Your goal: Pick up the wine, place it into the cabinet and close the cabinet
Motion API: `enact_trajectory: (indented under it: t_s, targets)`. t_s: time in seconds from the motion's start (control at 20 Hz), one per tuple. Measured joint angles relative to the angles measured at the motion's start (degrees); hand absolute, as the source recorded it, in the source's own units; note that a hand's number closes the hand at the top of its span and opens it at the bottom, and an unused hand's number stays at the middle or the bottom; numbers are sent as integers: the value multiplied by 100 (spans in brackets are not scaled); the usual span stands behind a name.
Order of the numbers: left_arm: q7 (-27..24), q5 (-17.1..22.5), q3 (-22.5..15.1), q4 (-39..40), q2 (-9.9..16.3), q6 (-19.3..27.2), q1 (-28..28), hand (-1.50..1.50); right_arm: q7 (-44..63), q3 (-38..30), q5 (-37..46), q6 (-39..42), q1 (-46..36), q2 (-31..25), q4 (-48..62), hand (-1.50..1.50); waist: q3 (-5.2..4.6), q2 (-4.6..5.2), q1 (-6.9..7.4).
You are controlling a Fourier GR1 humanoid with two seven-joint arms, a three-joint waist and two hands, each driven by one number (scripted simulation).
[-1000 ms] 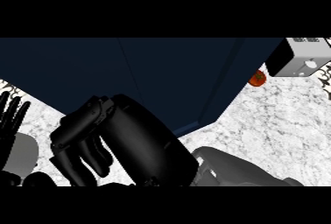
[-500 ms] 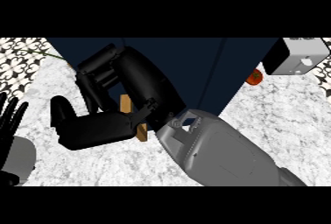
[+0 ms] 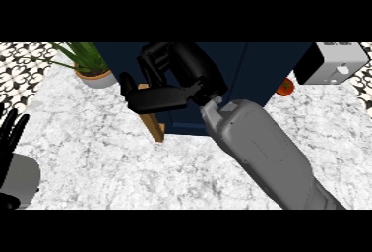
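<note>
**Head view: right hand at the cabinet door, wine out of sight**

The right hand [image 3: 170,81] sits at the front of the dark blue cabinet [image 3: 254,69], its forearm running up from the lower right. Its fingers [image 3: 156,101] are bent and lie against the top of a wooden bar handle on the cabinet's dark blue door. Whether they curl round the handle or only press on it, I cannot tell. No wine bottle shows anywhere; it may be inside the cabinet or hidden behind the hand, and the view does not settle which.

The left hand [image 3: 11,138] rests at the left edge, fingers straight and spread, pointing up.

Judging from the hand's place on the door, the closing step looks to be in hand. The next move would call for swinging the door back toward the cabinet face until it lies flush.

A potted plant [image 3: 91,66] stands at the cabinet's left; a tomato [image 3: 285,87] and a white appliance [image 3: 333,64] lie to its right.
</note>
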Motion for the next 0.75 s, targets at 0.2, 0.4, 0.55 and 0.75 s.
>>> enact_trajectory:
  t_s: [0.2, 0.4, 0.55, 0.75]
  targets:
    - [145, 5, 50, 51, -47, 20, -122, -150, -304, -143, -19, 419, -71, 89, 347, 150, -18, -65, 12]
    - [198, 5, 68, 62, -66, -58, -172, -150, -650, -171, 97, 680, -134, 120, 621, 150, -33, -110, 38]
    - [172, -81, 54, 107, -93, -83, -211, -150, -798, -224, 77, 934, -205, 73, 809, 150, -56, -130, 75]
    - [210, -69, 52, 85, -114, -110, -245, -150, -1076, -253, 142, 1120, -225, 57, 973, 150, -83, -157, 103]
